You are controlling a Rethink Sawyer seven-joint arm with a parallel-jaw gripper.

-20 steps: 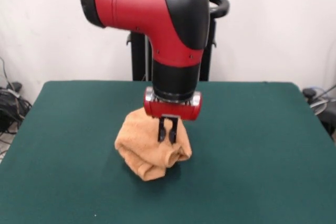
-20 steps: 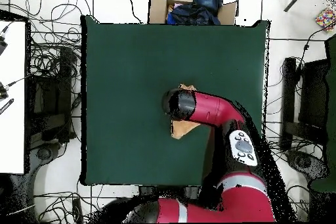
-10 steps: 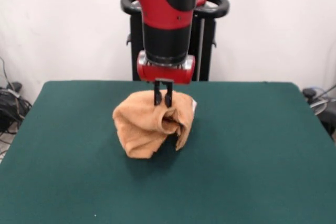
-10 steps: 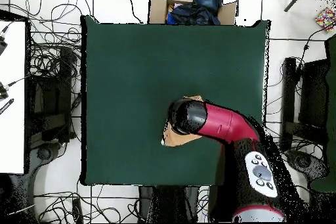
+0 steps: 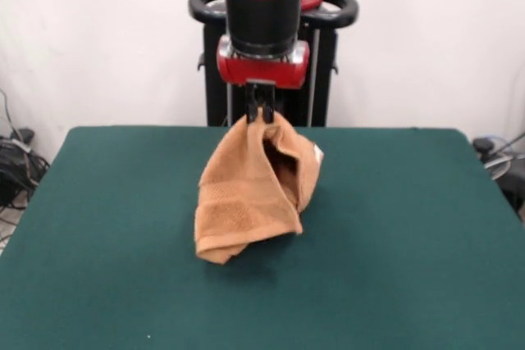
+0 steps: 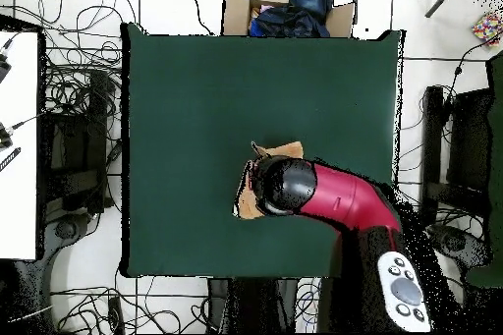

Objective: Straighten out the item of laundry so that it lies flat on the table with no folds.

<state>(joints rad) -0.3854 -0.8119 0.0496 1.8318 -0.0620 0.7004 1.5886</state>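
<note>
**Towel hangs from the end effector above the green desk**

A white wall stands behind the desk, whose dark green cloth top fills most of the front view. Cables lie tangled on the floor along one side of it, and a cardboard box with dark clothing sits just off another edge. The red and black arm reaches in over the middle of the desk. Its end effector is closed on the top of the orange-tan towel, pinching a bunch of the cloth. The towel droops from that grip in loose folds, with a woven stripe band showing low on its front. Its lower corner rests on the desk near the centre, while the rest is lifted clear. A small white tag shows at one side.
</note>
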